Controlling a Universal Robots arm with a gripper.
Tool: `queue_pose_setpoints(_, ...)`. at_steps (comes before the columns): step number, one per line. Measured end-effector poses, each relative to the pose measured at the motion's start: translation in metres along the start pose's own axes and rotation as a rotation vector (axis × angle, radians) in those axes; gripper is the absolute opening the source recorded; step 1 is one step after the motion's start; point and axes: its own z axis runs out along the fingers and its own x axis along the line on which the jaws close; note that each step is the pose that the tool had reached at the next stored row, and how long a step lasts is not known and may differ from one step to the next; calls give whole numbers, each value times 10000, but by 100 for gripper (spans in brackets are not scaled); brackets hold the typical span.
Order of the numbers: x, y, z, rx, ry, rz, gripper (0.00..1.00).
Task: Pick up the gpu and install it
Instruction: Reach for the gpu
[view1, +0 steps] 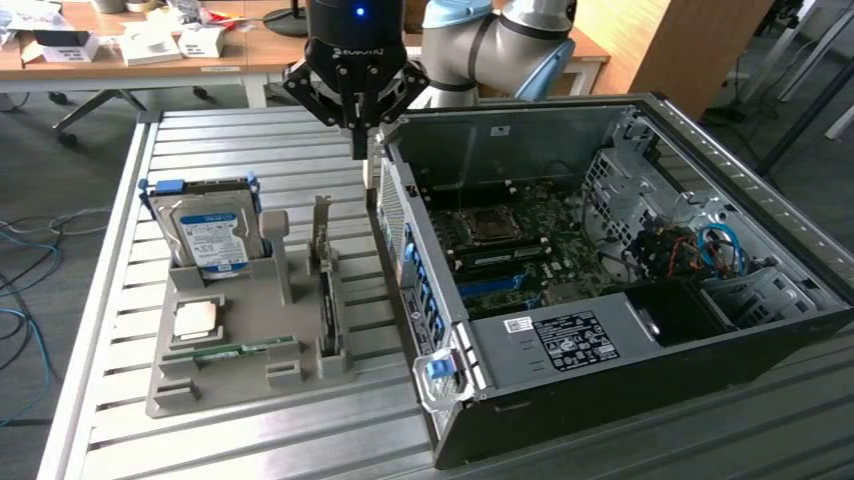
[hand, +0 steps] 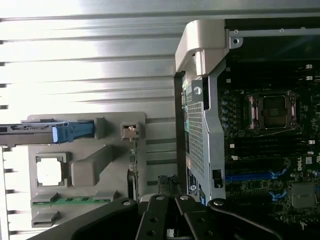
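Hung upper centre, gripper (view1: 358, 150) jaws together, empty; risked ramming gpu (view1: 324, 300) centre-left if lowered shut, or clipping case (view1: 396, 215).

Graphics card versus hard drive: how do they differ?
The hard drive is thick, silver, blue-labelled; the graphics card is thin and dark. The hard drive shows its broad face; the graphics card stands edge-on. The hard drive has a blue frame; the graphics card a silver bracket. Both stand in the gray holder.

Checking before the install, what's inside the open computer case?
A motherboard with a processor socket, blue slots and coloured cables. The labelled power supply covers whatever lies under it.
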Motion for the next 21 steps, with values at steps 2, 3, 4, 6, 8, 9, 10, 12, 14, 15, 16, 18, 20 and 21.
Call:
queue_pose_setpoints(2, 36, -3, 1, 1, 0, -1, 11)
queue_pose_setpoints(3, 54, -4, 2, 0, 1, 0, 11)
queue_pose_setpoints(4, 71, -5, 3, 0, 1, 1, 11)
queue_pose_setpoints(6, 108, -8, 4, 0, 1, 1, 11)
queue_pose_setpoints(8, 144, -11, 6, 1, 2, 1, 11)
queue_pose_setpoints(9, 162, -12, 7, 0, 2, 0, 11)
queue_pose_setpoints(10, 179, -14, 8, 0, 2, 0, 11)
queue_pose_setpoints(12, 212, -16, 9, 1, 2, 0, 11)
queue_pose_setpoints(14, 244, -19, 10, 1, 4, 0, 11)
queue_pose_setpoints(15, 259, -20, 11, 1, 4, 0, 11)
queue_pose_setpoints(16, 274, -21, 12, 1, 5, 1, 11)
queue_pose_setpoints(18, 297, -23, 13, 1, 8, 1, 11)
queue_pose_setpoints(20, 314, -24, 14, 1, 9, 1, 11)
queue_pose_setpoints(21, 322, -25, 14, 1, 9, 1, 11)
